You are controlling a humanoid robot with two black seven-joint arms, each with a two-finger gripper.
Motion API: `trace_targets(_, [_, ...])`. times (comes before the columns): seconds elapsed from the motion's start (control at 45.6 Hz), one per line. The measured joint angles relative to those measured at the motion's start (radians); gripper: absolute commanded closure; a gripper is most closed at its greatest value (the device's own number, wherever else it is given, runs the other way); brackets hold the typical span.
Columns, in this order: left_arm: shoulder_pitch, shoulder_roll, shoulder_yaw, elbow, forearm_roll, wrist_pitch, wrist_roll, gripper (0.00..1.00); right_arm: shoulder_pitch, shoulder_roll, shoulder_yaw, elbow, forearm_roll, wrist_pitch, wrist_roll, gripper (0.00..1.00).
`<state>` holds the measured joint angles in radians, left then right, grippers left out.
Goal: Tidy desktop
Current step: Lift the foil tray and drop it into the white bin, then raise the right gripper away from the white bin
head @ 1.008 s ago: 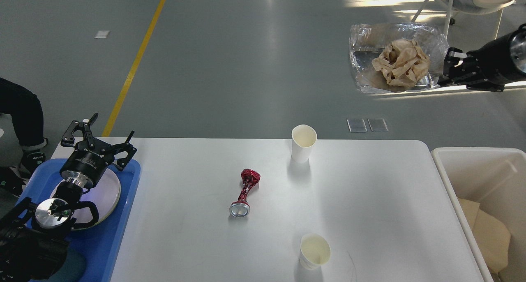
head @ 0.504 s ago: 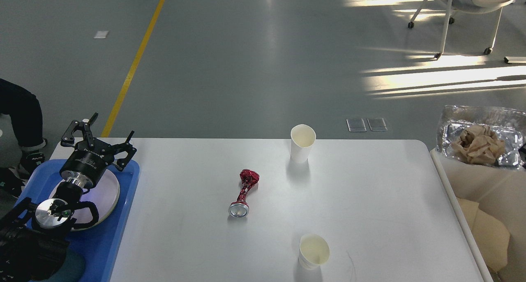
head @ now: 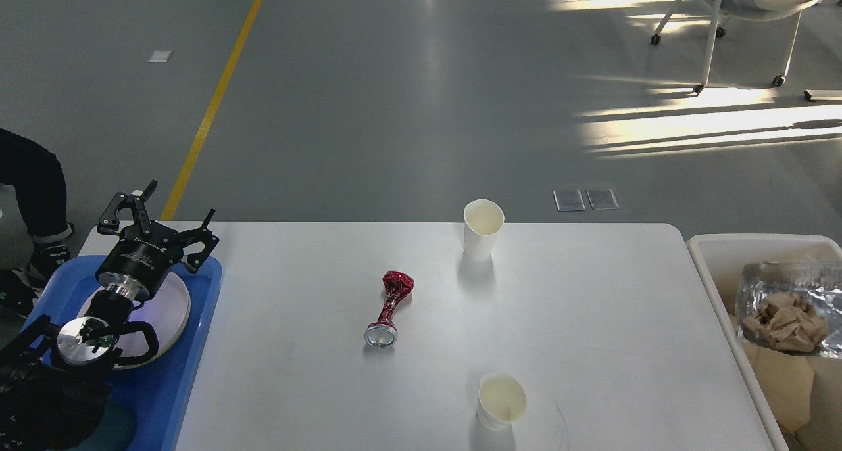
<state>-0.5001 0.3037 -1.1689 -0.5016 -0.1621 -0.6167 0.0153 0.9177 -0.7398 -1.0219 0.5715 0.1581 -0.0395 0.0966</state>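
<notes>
The large white rectangular desk point(head: 592, 319) fills the lower centre of the frame. The left claw point(head: 158, 217) stands at the lower left, over a round pale plate point(head: 172, 306) on a blue plastic tray point(head: 197, 346); its two fingers are spread apart and grip nothing. The right claw is outside the frame, so its state is not visible.

Three items remain on the desk. A crushed red metal can point(head: 389, 309) lies on its side at the centre. Its long axis runs from upper right to lower left, with the silver end facing the lower edge of the frame. An upright white paper cup point(head: 482, 229) stands near the far edge, up and right of the can. A second white paper cup point(head: 501, 402) sits near the lower edge, upright.

At the right edge, a clear plastic container with crumpled brown paper point(head: 786, 309) is in the air over a white rectangular bin.

Judgement: the can lies to the right of the left claw, well apart. The left arm is the only arm in view to reach it, and the claw should close across the can's narrow waist, perpendicular to the long axis.
</notes>
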Motion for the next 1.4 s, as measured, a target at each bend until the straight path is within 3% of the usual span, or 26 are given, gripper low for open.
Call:
trace_targets(0.372, [0.0,0.0,0.0,0.0,0.0,0.0,0.0,0.04,0.037,0.031,0.017,0.006,0.0,0.009,0.0,0.0])
trace_targets(0.57, [0.0,0.0,0.0,0.0,0.0,0.0,0.0,0.04,0.236,0.111,-0.047,0.072,-0.002,0.019,-0.001,0.0])
trace_targets(0.832, [0.0,0.0,0.0,0.0,0.0,0.0,0.0,0.04,0.581,0.335,-0.225,0.217,0.001,0.079,-0.006,0.0])
trace_targets(0.986, [0.0,0.0,0.0,0.0,0.0,0.0,0.0,0.04,0.757,0.419,-0.237,0.314,0.001,0.218,-0.006,0.0])
trace_targets(1.249, [0.0,0.0,0.0,0.0,0.0,0.0,0.0,0.04,1.031,0.466,-0.191,0.442,0.001,0.632,-0.004,0.0])
trace_targets(1.402, [0.0,0.0,0.0,0.0,0.0,0.0,-0.001,0.04,1.206,0.495,-0.19,0.536,0.001,0.751,-0.004,0.0])
